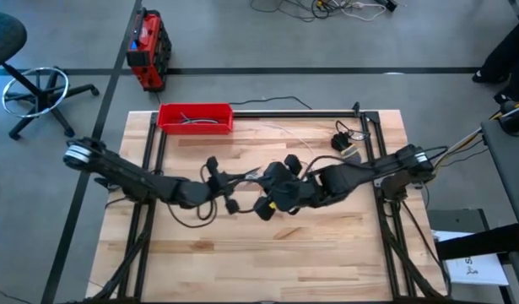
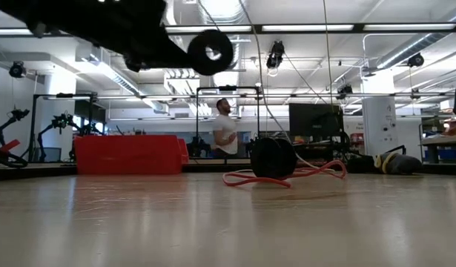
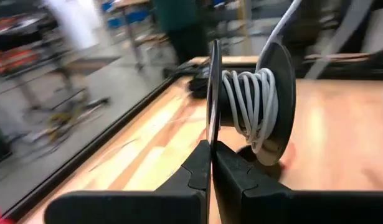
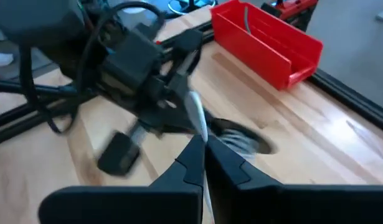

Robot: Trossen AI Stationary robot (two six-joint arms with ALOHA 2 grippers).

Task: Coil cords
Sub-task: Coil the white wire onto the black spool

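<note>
My left gripper [image 1: 261,179] holds a black spool [image 3: 250,93] over the middle of the table. White cord [image 3: 246,102] is wound on its hub between two disc flanges. In the low view the spool [image 2: 210,52] hangs high above the tabletop. My right gripper [image 4: 203,144] is right beside the spool and is shut on the free run of the white cord [image 4: 197,115]. The red cord [image 2: 287,176] lies in loose loops on the table around a second black spool [image 2: 272,157], near the middle in the high view [image 1: 343,143]. My left gripper pinches the rim of the spool's near flange [image 3: 210,134] between its two fingers, edge-on. The fingers come level from the table's left. The spool is lifted clear, its flanges standing upright. My right gripper pinches the white cord [image 4: 201,129] between its two fingertips, a short way from the spool. The fingers come from the table's right and the cord passes across them.
A red tray [image 1: 196,116] with light grey cables stands at the far left of the table. Black frame rails [image 1: 259,112] run along the far edge and both sides. A person [image 2: 225,127] stands in the room beyond the table.
</note>
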